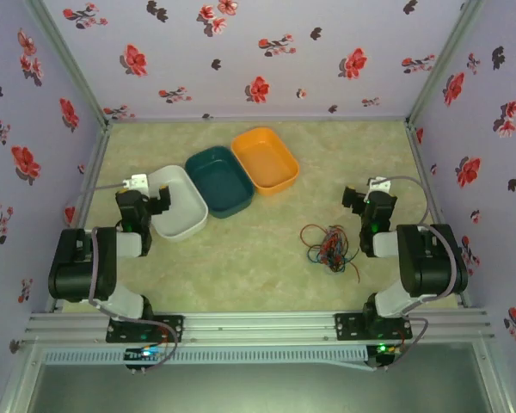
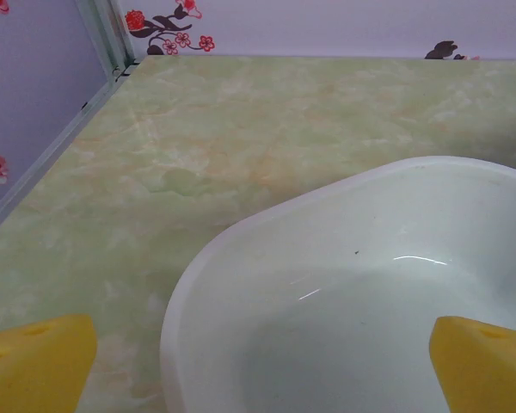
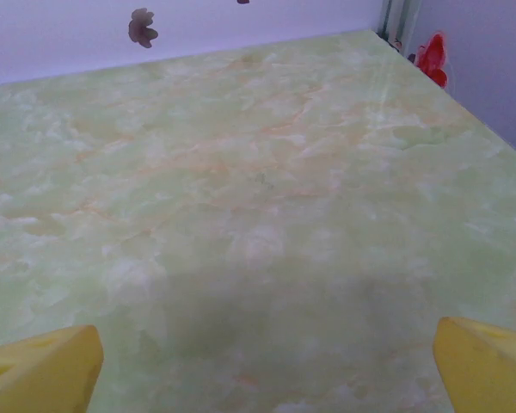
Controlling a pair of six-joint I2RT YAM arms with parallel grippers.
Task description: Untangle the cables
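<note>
One pale green marbled tabletop [image 1: 258,275] forms the floor of a booth whose walls [image 1: 241,52] are lilac with red and dark flowers. Two black arms sit folded at its near edge, the left arm [image 1: 82,267] and the right arm [image 1: 426,258]. Three shallow tubs stand edge to edge in a slanting row toward the back left: a white tub [image 1: 189,205], a teal tub [image 1: 219,179] and an orange tub [image 1: 265,159]. The cables [image 1: 329,247], a small snarl of red-orange, black and blue wires, lie on the bare tabletop just beside the right arm's wrist and well apart from the tubs. The left tool [image 1: 161,200] hangs over the left side of the white tub, its yellow fingertips [image 2: 34,366] spread wide with nothing between them. The right tool [image 1: 354,200] hovers over bare marble behind the cables, its yellow fingertips [image 3: 486,366] likewise wide apart and holding nothing.
</note>
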